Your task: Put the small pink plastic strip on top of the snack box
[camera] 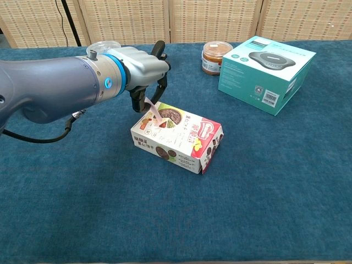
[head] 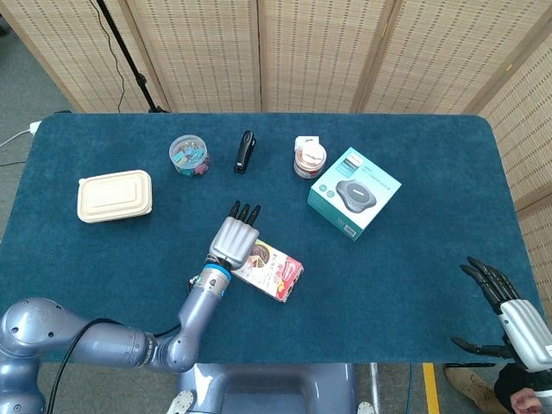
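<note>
The snack box (camera: 177, 136) (head: 269, 268) lies flat near the middle of the table, printed with chocolate biscuits. My left hand (camera: 146, 71) (head: 237, 235) hangs over its left end and pinches the small pink plastic strip (camera: 153, 111). The strip droops down and its lower end reaches the box's top face. In the head view the hand hides the strip. My right hand (head: 509, 315) is off the table at the lower right, fingers spread and empty.
A teal speaker box (camera: 266, 65) and a brown jar (camera: 214, 57) stand at the back right. A black stapler (head: 246, 151), a tub of clips (head: 189, 155) and a beige lunch box (head: 115, 196) sit at the back left.
</note>
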Controlling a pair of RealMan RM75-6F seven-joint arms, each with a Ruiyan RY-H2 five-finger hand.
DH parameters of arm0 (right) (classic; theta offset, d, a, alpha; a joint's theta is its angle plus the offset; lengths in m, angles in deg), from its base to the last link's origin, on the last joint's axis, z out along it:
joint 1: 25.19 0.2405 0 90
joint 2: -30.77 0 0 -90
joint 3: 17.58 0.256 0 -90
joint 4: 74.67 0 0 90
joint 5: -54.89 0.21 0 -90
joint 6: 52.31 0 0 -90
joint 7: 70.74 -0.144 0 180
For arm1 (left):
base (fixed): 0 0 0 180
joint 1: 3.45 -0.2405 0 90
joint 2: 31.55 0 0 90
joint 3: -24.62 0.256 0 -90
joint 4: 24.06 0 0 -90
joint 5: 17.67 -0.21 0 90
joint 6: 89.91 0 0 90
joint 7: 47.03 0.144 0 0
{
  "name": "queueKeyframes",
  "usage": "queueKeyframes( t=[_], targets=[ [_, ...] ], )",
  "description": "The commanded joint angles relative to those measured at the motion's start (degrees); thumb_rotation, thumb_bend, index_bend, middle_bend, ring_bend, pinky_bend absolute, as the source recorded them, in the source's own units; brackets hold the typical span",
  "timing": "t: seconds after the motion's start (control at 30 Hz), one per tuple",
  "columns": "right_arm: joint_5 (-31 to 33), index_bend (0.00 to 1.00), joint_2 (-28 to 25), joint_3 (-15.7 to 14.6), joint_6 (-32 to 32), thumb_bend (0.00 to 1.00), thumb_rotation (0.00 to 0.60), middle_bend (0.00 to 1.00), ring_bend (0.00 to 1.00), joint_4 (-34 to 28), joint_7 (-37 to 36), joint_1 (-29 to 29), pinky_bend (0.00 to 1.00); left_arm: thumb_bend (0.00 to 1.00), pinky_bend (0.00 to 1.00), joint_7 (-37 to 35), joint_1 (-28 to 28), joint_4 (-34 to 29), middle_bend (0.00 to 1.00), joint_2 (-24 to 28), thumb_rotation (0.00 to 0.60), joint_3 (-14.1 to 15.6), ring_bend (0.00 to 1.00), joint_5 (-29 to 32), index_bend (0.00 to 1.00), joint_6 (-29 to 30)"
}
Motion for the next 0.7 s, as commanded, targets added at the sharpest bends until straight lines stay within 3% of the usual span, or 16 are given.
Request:
queueKeyframes(
  t=[0.03,0.2,0.53,0.7],
  targets=[
    [-0.1,0.00,0.0,0.0,0.1,0.00,0.600,0.00,0.00,-0.1,0.1,-0.1,0.00,0.47,0.00,0.0,0.2,0.1,0.00,-0.2,0.600,-0.1,0.00,0.3,0.62,0.2],
    [-0.1,0.00,-0.1,0.0,0.4,0.00,0.600,0.00,0.00,-0.1,0.1,-0.2,0.00,0.47,0.00,0.2,0.8,0.2,0.00,-0.5,0.600,-0.3,0.00,0.6,0.59,0.6],
    [-0.1,0.00,-0.2,-0.1,0.7,0.00,0.600,0.00,0.00,0.0,-0.5,-0.3,0.00,0.46,0.00,-0.5,0.9,-0.5,0.00,-0.3,0.600,-1.0,0.00,1.9,0.43,1.3],
    [-0.1,0.00,-0.2,-0.1,0.7,0.00,0.600,0.00,0.00,0.2,-0.7,-0.3,0.00,0.46,0.00,-2.7,0.5,-1.7,0.00,0.8,0.600,-1.8,0.00,0.6,0.27,1.3]
  ],
)
